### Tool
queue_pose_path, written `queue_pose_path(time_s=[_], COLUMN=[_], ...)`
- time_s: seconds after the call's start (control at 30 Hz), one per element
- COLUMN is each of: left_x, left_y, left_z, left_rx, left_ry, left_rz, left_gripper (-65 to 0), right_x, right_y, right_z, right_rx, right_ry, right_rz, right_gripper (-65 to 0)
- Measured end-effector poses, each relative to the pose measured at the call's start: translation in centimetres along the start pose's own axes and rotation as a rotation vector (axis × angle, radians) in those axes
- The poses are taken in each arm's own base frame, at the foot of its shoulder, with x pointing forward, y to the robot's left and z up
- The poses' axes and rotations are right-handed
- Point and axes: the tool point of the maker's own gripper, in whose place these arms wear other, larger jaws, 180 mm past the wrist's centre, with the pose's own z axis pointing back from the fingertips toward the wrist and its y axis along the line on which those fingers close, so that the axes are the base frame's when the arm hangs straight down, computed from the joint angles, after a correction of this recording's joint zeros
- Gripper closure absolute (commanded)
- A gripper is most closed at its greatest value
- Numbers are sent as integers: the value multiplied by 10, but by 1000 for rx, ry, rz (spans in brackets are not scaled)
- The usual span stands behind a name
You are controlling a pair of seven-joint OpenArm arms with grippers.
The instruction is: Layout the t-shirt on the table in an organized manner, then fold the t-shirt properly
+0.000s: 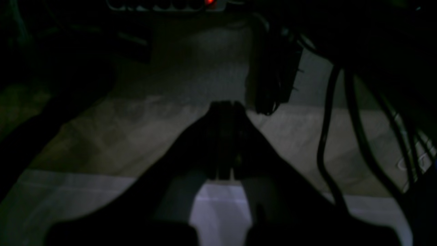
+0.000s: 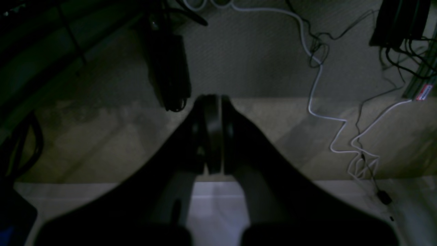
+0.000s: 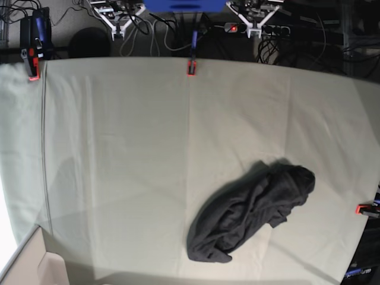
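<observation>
You have one t-shirt (image 3: 249, 212) to work with, a dark bundle crumpled on the surface (image 3: 119, 154), and both end effectors appear at the top of the base view, beyond the far edge of the surface and well away from the shirt. Both wrist cameras look past clenched fingers at floor and cables rather than at the cloth, so the shirt lies outside what either end effector faces.

The left end effector (image 1: 225, 109) is clenched with nothing between its fingers; beyond its tip hangs a dark cable bundle (image 1: 273, 85), and more cables (image 1: 327, 136) run down just to its right. The right end effector (image 2: 213, 102) is likewise clenched and empty; a white cable (image 2: 317, 85) snakes over the floor well to its right, and a dark block (image 2: 170, 75) stands just beyond and left of its tip.

The bundle's long axis runs diagonally, from the near middle of the surface up toward the far right; the broader, rounder mass is at the near end, with a narrower lobe at the far end. Its near end sits close to the front edge. Wide open cloth lies to the shirt's left and beyond it.

You can count three red clamps on the edges: one at the far left corner (image 3: 33, 70), one at the far middle (image 3: 191, 66), one on the right edge (image 3: 365, 208) near the shirt.
</observation>
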Motion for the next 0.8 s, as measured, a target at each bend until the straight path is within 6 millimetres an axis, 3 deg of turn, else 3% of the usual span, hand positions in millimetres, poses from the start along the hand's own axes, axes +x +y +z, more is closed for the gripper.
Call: queue_pose_path(time_s=[0.8], left_x=[0], left_y=[10], left_z=[0], left_rx=[17], left_ry=[0], left_rz=[-1], left_gripper=[0], right_x=[-2], right_y=[1], right_z=[0], right_rx=[3], right_ry=[3], right_rz=[0], right_gripper=[0])
